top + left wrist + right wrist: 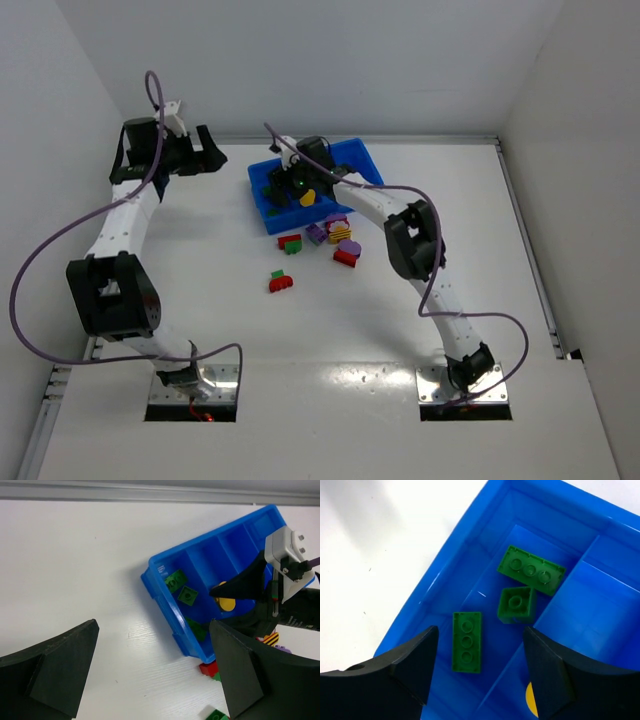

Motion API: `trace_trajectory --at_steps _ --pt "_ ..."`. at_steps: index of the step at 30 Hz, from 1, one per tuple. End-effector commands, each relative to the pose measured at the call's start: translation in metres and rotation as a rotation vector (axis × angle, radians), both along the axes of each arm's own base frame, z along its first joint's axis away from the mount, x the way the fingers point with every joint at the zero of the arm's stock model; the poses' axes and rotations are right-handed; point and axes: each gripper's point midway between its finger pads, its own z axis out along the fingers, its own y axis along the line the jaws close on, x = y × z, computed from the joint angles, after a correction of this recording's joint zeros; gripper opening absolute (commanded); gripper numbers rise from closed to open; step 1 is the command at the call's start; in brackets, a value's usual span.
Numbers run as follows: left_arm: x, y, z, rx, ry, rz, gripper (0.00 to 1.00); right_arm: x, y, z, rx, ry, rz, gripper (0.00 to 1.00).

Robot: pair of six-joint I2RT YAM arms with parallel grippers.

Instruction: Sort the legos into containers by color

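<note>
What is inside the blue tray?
Three green legos lie in the tray's end compartment, and a yellow piece lies in the next one. The right hand hides part of the other compartments.

Left arm (120,225) and right arm (372,205) are the same build: white tube links with chunky black joint housings (112,296). A purple cable (25,275) loops loose off each one. The bases sit on bare metal plates (195,388). The jaws are matte black wedges. The right wrist carries a white bracket (285,547) with small screws (300,537). A green dot (297,183) beside it is probably a status light; it's too small to be sure.
</note>
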Motion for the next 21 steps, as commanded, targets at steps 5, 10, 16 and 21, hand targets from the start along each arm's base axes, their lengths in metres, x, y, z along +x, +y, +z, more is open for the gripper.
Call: trace_trajectory --at_steps 5,10,16,21 --pt "-0.030 -0.035 -0.001 0.144 -0.073 -0.176 1.00 -0.014 0.000 0.098 0.068 -0.131 0.005 0.70" --pt "-0.080 -0.090 -0.038 0.353 -0.097 -0.581 1.00 -0.034 -0.064 0.123 0.010 -0.152 -0.141 0.70" --pt "-0.152 -0.151 -0.076 0.449 -0.100 -0.995 0.91 -0.054 -0.161 0.130 -0.123 -0.220 -0.297 0.70" --pt "-0.168 -0.173 -0.122 0.504 -0.022 -1.148 0.73 -0.070 -0.222 0.120 -0.192 -0.214 -0.381 0.70"
